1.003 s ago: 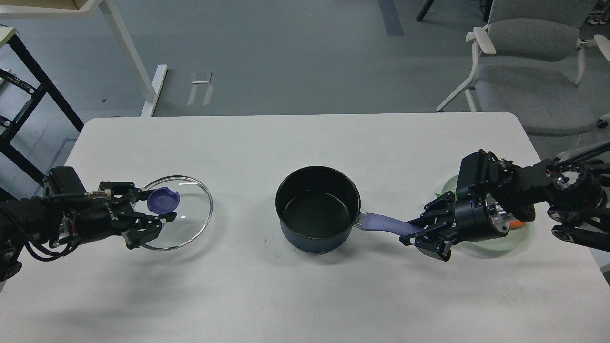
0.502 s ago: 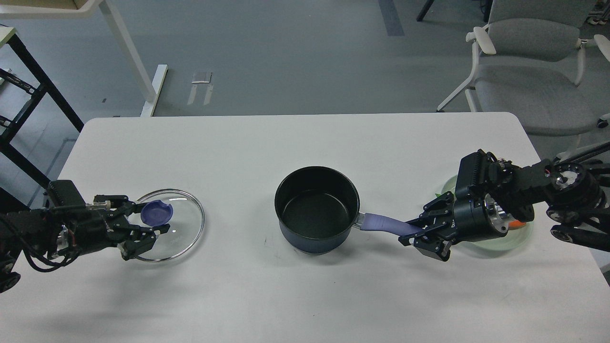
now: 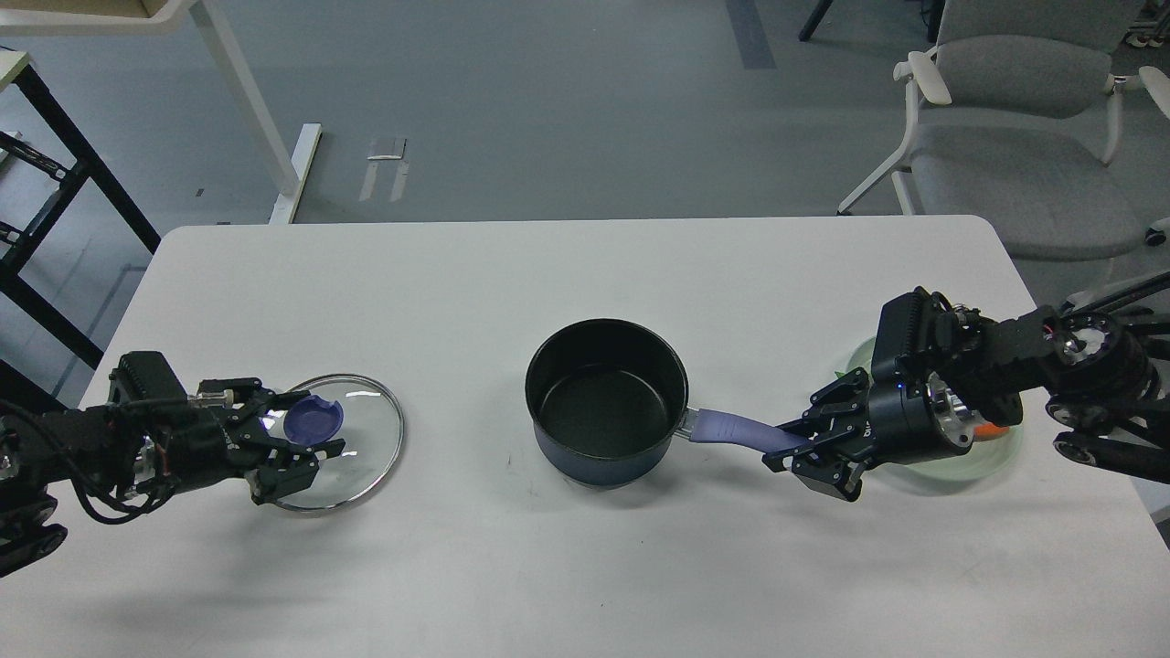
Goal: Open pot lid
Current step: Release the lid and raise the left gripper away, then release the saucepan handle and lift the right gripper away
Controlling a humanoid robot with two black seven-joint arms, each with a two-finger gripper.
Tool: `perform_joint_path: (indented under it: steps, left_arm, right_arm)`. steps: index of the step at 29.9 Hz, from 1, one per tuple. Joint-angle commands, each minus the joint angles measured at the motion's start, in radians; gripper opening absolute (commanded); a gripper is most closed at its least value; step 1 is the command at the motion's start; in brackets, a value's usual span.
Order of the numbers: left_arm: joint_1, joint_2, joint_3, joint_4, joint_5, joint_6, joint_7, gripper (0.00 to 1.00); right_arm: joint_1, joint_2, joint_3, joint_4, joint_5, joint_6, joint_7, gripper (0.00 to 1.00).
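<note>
The dark pot stands uncovered and empty at the table's middle, its purple handle pointing right. My right gripper is shut on the end of that handle. The glass lid with a blue knob sits on the table at the left, apart from the pot. My left gripper comes in from the left with its fingers on either side of the knob, opening to let it go.
A pale green plate with something orange on it lies under my right wrist near the table's right edge. A grey chair stands beyond the far right corner. A black rack stands left of the table.
My left gripper with the lid has moved down toward the table's front left, then slightly right. The right gripper and pot have barely moved.
</note>
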Motion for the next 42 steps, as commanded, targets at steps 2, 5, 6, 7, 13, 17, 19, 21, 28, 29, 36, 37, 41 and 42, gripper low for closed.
perform_joint_path:
  steps: [2,5,6,7,13,17,19,21,28,29,36,37,41,42]
  left_arm:
    - [-0.007,0.016,-0.014,-0.018,-0.027,-0.008,0.0,0.98]
    - [-0.027,0.053,-0.015,-0.079,-0.14,-0.037,0.0,0.99]
    - [-0.04,0.077,-0.015,-0.102,-0.192,-0.057,0.0,0.99]
    - [-0.055,0.097,-0.014,-0.124,-0.235,-0.08,0.0,0.99]
    - [-0.191,0.151,-0.024,-0.201,-0.623,-0.256,0.0,0.99]
    - [-0.239,0.144,-0.046,-0.19,-1.026,-0.322,0.0,0.99]
    - [-0.239,0.141,-0.046,-0.187,-1.177,-0.331,0.0,0.99]
    - [-0.239,0.139,-0.047,-0.189,-1.268,-0.334,0.0,0.99]
    - [-0.231,0.104,-0.102,-0.164,-1.485,-0.336,0.0,0.99]
    - [-0.231,0.098,-0.109,-0.161,-1.533,-0.336,0.0,0.99]
    - [-0.231,0.071,-0.153,-0.129,-1.653,-0.334,0.0,0.99]
    - [-0.231,0.071,-0.156,-0.127,-1.653,-0.334,0.0,0.99]
    - [-0.23,0.071,-0.168,-0.129,-1.654,-0.334,0.0,0.99]
    - [-0.23,0.071,-0.168,-0.129,-1.654,-0.334,0.0,0.99]
  right_arm:
    - [0.001,-0.006,0.0,0.0,0.0,0.0,0.0,0.33]
    - [0.001,-0.004,0.0,0.0,0.0,0.0,0.0,0.33]
    - [0.001,-0.004,0.0,0.0,0.0,0.0,0.0,0.33]
    - [0.001,-0.004,0.0,0.0,0.0,0.0,0.0,0.33]
    - [0.002,-0.004,0.0,0.0,0.0,0.0,0.0,0.34]
    - [0.004,-0.004,0.0,0.0,0.0,0.0,0.0,0.38]
    - [0.005,-0.004,0.0,0.0,0.0,0.0,0.0,0.46]
    - [0.012,-0.004,0.0,0.0,0.0,0.0,0.0,0.58]
    - [0.033,-0.003,0.002,0.001,0.006,0.002,0.0,0.93]
    - [0.042,-0.006,0.002,0.001,0.006,0.002,0.0,0.95]
    - [0.11,-0.061,0.006,0.009,0.086,0.003,0.0,0.98]
    - [0.125,-0.069,0.006,0.014,0.107,0.003,0.0,0.98]
    - [0.182,-0.125,0.009,0.04,0.187,0.003,0.0,0.98]
    - [0.197,-0.136,0.009,0.044,0.202,0.003,0.0,0.98]
